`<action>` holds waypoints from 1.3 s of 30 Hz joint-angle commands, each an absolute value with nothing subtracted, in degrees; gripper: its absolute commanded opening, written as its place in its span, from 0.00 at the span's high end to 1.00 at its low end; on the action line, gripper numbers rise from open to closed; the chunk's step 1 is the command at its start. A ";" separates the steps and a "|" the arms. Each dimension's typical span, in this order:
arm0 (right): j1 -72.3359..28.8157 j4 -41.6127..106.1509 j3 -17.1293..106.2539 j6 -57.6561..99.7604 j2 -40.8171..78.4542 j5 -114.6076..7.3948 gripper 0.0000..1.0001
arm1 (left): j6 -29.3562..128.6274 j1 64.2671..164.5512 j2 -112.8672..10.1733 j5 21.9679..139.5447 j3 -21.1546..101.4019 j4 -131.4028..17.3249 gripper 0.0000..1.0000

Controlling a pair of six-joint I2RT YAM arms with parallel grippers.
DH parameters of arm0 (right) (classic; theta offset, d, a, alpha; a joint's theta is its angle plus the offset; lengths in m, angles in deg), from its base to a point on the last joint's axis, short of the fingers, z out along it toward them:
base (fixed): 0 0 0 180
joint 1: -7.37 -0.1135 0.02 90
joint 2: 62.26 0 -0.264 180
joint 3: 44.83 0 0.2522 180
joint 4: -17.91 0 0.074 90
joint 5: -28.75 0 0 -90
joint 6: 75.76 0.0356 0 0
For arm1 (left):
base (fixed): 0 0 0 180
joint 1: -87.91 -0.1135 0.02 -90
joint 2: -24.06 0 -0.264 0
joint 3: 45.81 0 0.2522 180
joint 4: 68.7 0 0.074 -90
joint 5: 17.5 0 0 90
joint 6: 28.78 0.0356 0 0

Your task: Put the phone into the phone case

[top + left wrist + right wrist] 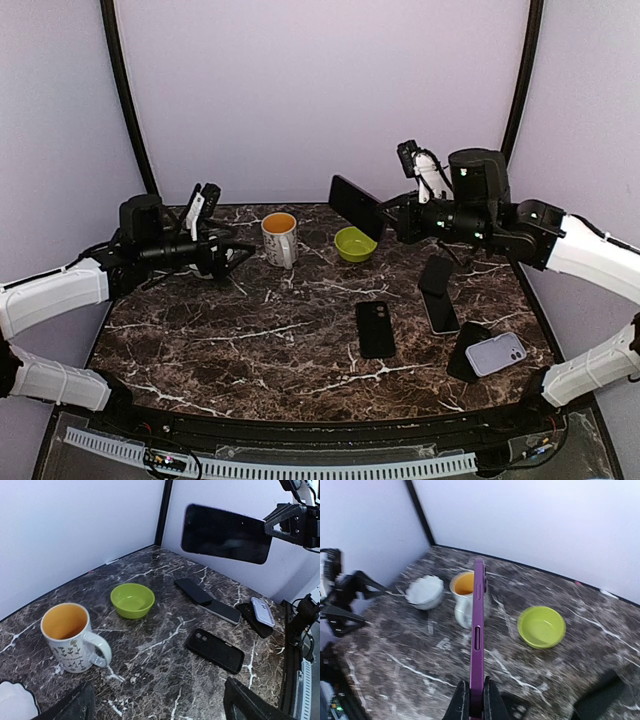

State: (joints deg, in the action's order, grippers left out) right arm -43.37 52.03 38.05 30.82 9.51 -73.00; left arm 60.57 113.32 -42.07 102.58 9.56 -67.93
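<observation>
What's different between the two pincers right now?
The right pincer is shut on a purple-edged phone, gripping it on edge; the left pincer stands wide open with nothing in it. The right pincer holds its phone in the air near the green bowl, while the left pincer hovers beside the mug. Neither touches the table.

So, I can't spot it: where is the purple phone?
In the top view the purple phone is held in the air by the right hand, right of centre, nearest the green bowl.
</observation>
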 commanded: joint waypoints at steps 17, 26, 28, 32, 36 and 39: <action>-43.79 -1.32 32.12 39.35 11.55 -27.00 1.00 | 22.59 120.68 -40.41 112.53 8.50 -112.05 0.18; -44.05 -0.83 33.50 39.77 13.28 -25.04 1.00 | 21.53 124.91 -42.38 107.74 10.47 -119.18 0.26; -44.13 -0.51 33.53 39.88 13.57 -24.95 1.00 | 24.05 125.60 -41.77 107.09 10.65 -118.11 0.29; -44.14 -0.29 33.53 39.69 13.95 -24.76 1.00 | 24.90 126.28 -41.33 107.10 10.88 -117.26 0.49; -44.14 1.70 34.03 39.03 14.45 -24.60 1.00 | 24.85 126.75 -41.59 107.63 10.80 -117.24 0.79; -44.10 3.74 34.14 38.32 14.58 -24.68 1.00 | 25.04 126.95 -41.47 107.57 10.76 -116.94 0.98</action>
